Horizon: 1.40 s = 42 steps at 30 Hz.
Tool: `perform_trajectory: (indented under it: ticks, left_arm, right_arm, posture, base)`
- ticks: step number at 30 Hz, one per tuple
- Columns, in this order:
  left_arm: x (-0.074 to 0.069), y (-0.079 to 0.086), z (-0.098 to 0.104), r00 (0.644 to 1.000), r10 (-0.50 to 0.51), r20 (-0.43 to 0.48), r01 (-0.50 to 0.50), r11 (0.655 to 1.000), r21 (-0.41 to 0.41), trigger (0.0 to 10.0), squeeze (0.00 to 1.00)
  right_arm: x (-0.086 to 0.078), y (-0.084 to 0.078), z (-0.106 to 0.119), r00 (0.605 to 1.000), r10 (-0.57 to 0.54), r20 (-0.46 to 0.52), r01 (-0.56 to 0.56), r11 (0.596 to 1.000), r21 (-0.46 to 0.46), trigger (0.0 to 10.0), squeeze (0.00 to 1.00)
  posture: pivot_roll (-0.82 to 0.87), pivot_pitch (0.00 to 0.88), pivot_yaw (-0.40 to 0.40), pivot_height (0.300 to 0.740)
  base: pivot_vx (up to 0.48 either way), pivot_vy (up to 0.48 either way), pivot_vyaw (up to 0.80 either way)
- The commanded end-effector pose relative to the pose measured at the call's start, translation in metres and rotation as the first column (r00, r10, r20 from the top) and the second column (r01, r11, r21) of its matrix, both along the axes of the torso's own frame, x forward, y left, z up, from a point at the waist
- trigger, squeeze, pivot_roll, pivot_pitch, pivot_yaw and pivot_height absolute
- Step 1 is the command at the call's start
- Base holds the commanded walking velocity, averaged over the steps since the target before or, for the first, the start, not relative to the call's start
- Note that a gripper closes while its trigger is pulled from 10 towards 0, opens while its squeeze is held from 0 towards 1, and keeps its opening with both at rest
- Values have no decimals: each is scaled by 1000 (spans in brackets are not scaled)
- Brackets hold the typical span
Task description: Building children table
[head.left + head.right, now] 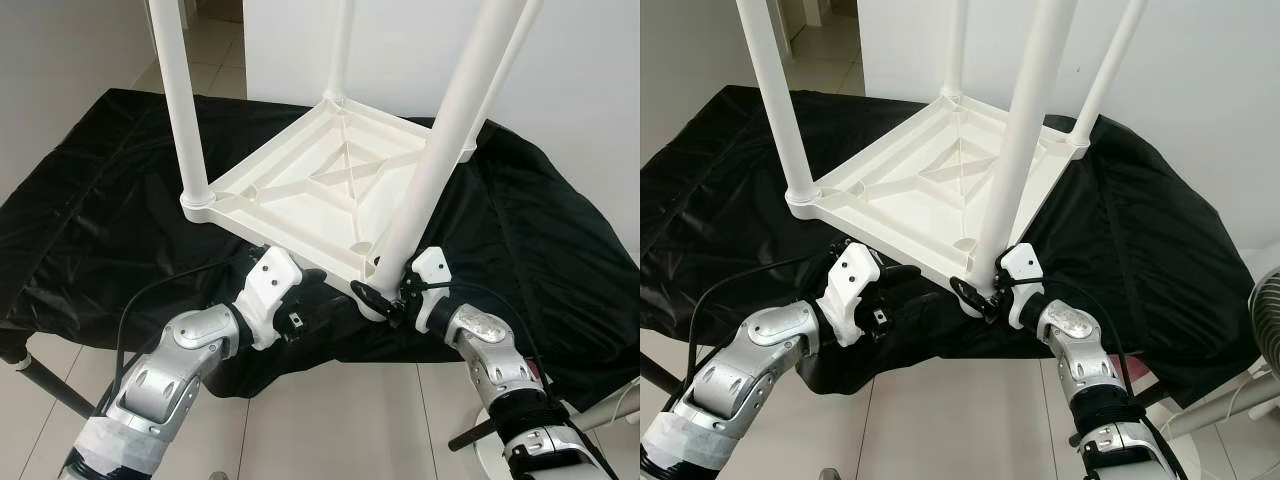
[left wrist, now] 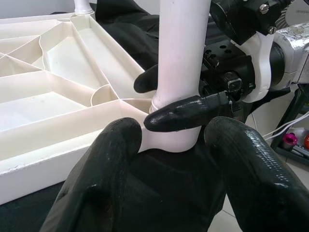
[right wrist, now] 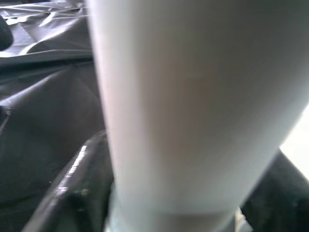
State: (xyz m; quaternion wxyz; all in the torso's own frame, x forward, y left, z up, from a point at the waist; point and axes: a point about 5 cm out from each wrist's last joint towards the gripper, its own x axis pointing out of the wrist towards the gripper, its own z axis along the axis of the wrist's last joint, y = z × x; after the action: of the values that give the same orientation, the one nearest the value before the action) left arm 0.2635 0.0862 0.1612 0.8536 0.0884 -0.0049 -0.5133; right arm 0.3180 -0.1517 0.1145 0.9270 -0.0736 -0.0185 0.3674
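I see a tabletop point(image 1: 80, 230) draped fully in wrinkled black cloth point(image 1: 540, 230), hanging over the near edge. White plastic children's table point(image 1: 300, 190) lies upside down on it, roughly centre, ribbed underside up, four legs pointing up. Its near corner sits at the cloth's near edge. Pale tiled floor point(image 1: 330, 420) below.

One white tabletop point(image 1: 330, 190) lies upside down, and four white legs point(image 1: 182, 110) stand up from its corners, one per corner. One black cloth point(image 1: 90, 190) is spread beneath it. Two grippers are in view, the left gripper point(image 1: 318, 282) and the right gripper point(image 1: 378, 296), each with two black fingers point(image 2: 186, 113).
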Motion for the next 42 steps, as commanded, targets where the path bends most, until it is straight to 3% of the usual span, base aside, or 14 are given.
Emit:
perform_trajectory:
  ticks: [1, 2, 3, 5, 6, 20, 28, 34, 35, 37, 38, 40, 41, 42]
  left_arm:
    - [-4, -1, 0, 1000, -25, -6, 25, 1000, -3, 10000, 0]
    - [-4, -1, 0, 1000, -25, -6, 25, 1000, -3, 10000, 0]
    - [-4, 0, 1, 1000, -25, -5, 25, 1000, -4, 10000, 0]
    - [-4, 0, 1, 1000, -25, -6, 25, 1000, -4, 10000, 0]
    - [-4, 0, 1, 1000, -25, -7, 25, 1000, -4, 10000, 0]
    - [-5, 1, 1, 1000, -21, -8, 21, 1000, -6, 10000, 0]
    - [-6, -1, 0, 1000, -19, -8, 19, 1000, -12, 10000, 0]
    - [-7, -3, -1, 1000, -18, -12, 18, 1000, -16, 10000, 0]
    - [-8, -3, -2, 1000, -20, -13, 20, 1000, -15, 10000, 0]
    - [-8, -4, -1, 1000, -23, -13, 23, 1000, -18, 10000, 0]
    - [-7, -4, -1, 1000, -22, -13, 22, 1000, -23, 10000, 0]
    - [-7, -4, 0, 1000, -20, -14, 19, 1000, -24, 10000, 0]
    - [-7, -4, 0, 1000, -19, -12, 19, 1000, -23, 10000, 0]
    - [-6, -4, 0, 1000, -19, -9, 19, 1000, -20, 10000, 0]
  right_arm:
    - [1, -7, 1, 999, -52, 16, 52, 998, 25, 4118, 0]
    - [1, -7, 1, 999, -52, 16, 52, 998, 25, 4118, 0]
    - [1, -8, 1, 998, -63, 10, 62, 997, 42, 0, 0]
    - [1, -10, 1, 997, -75, 7, 75, 996, 52, 0, 0]
    - [1, -11, 1, 995, -98, 2, 97, 993, 69, 9647, 0]
    - [-10, 7, 4, 917, -398, 26, 383, 898, 218, 10000, 0]
    - [-18, 34, -6, 810, -584, -49, 574, 773, 271, 10000, 0]
    - [-21, 48, -2, 818, -572, -63, 561, 766, 314, 10000, 0]
    - [-24, 54, 1, 840, -540, -48, 523, 784, 335, 10000, 1000]
    - [-26, 57, 5, 862, -506, -28, 483, 804, 347, 10000, 1000]
    - [-28, 57, 9, 887, -462, -6, 434, 829, 352, 10000, 847]
    - [-28, 55, 10, 892, -452, -2, 424, 835, 351, 10000, 847]
    - [-28, 53, 11, 899, -439, 0, 411, 842, 349, 10000, 35]
    - [-28, 52, 12, 903, -430, 9, 401, 850, 342, 10000, 0]
  posture:
    - [33, 56, -63, 740]
    - [33, 56, -63, 740]
    - [34, 58, -60, 740]
    - [34, 58, -60, 740]
    - [35, 59, -61, 740]
    - [35, 58, -64, 740]
    - [39, 50, -76, 740]
    - [36, 48, -75, 740]
    - [34, 39, -75, 740]
    - [31, 50, -76, 740]
    - [30, 46, -80, 740]
    - [30, 46, -80, 740]
    - [30, 49, -81, 740]
    - [30, 49, -81, 740]
  base:
    - [0, 0, 0]
    - [0, 0, 0]
    - [0, 0, 0]
    - [0, 0, 0]
    - [0, 0, 0]
    - [0, 0, 0]
    - [0, 0, 0]
    - [0, 0, 0]
    - [0, 0, 0]
    - [0, 0, 0]
    - [0, 0, 0]
    - [0, 0, 0]
    - [0, 0, 0]
    - [0, 0, 0]
